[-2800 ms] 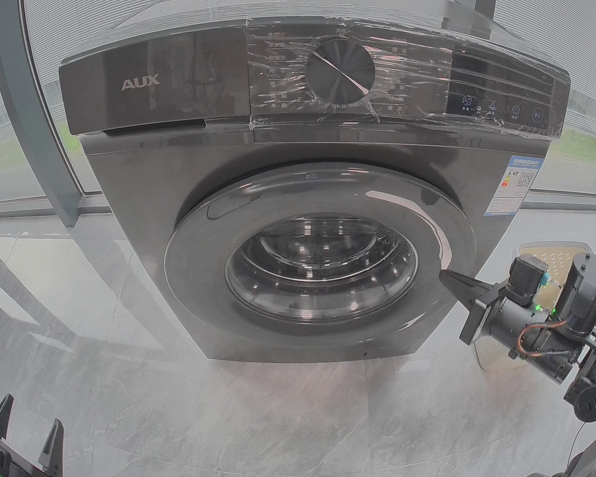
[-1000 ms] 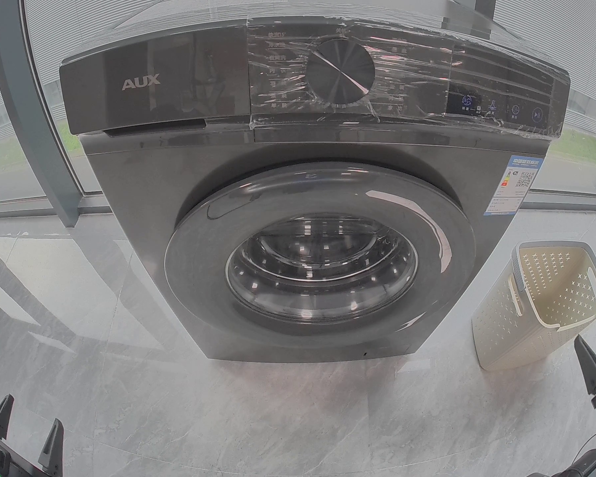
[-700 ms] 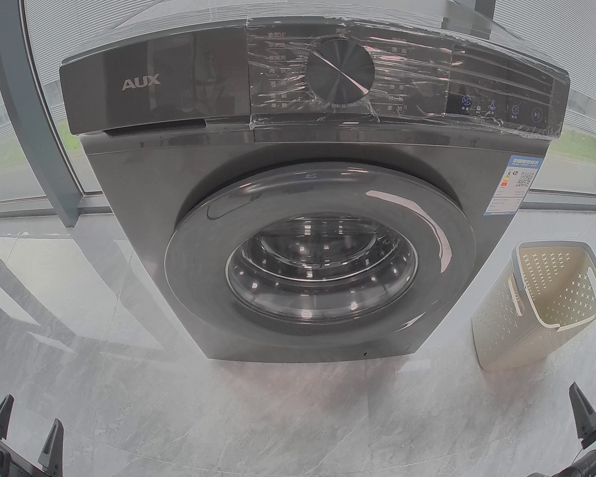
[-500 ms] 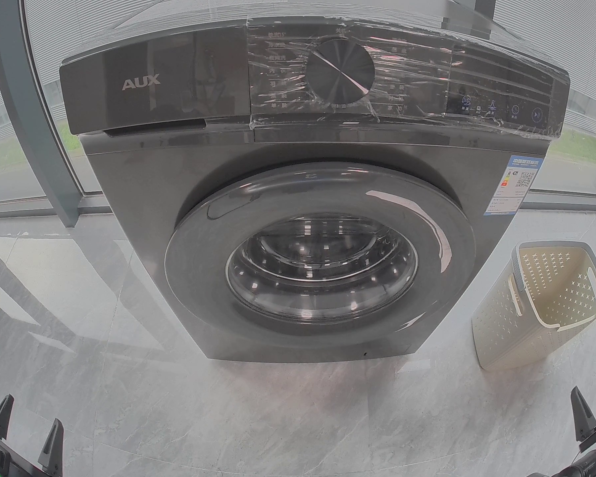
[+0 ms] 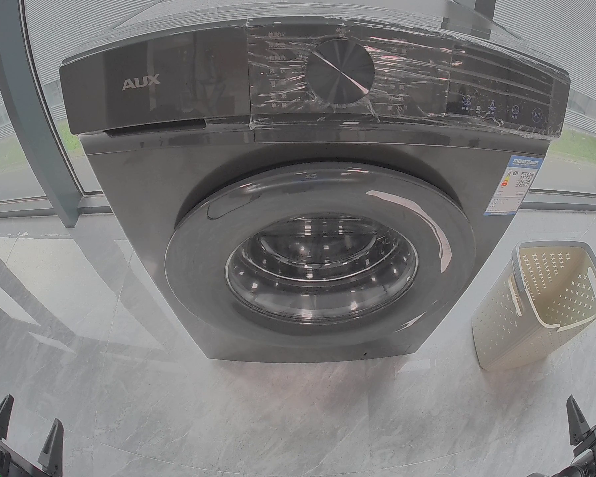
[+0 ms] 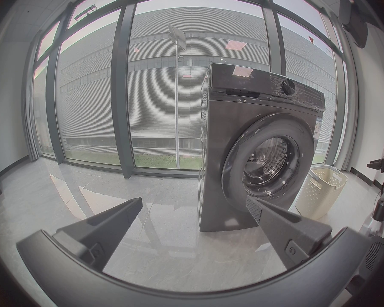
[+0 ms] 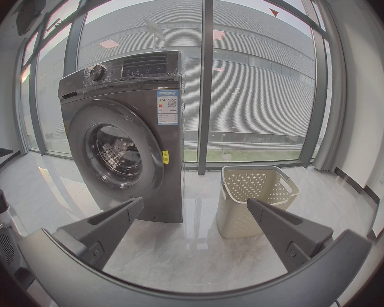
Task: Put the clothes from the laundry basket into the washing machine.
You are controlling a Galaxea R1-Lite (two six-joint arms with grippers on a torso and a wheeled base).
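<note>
Both arms sit low and wide, the left gripper [image 5: 32, 413] and right gripper [image 5: 591, 389] with fingers spread and empty, likely parked clear of the door [image 5: 318, 187]. It's shut on the washing machine [image 5: 146, 173]. The laundry basket [image 5: 503, 326] stands on the floor [image 5: 245, 405] just beside it, handy for the right arm. No clothes show inside.

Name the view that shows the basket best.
Head view: the basket shows whole, unblocked, its opening in sight. Right wrist view: a finger covers its lower corner. Left wrist view: small, beside the washer.
</note>
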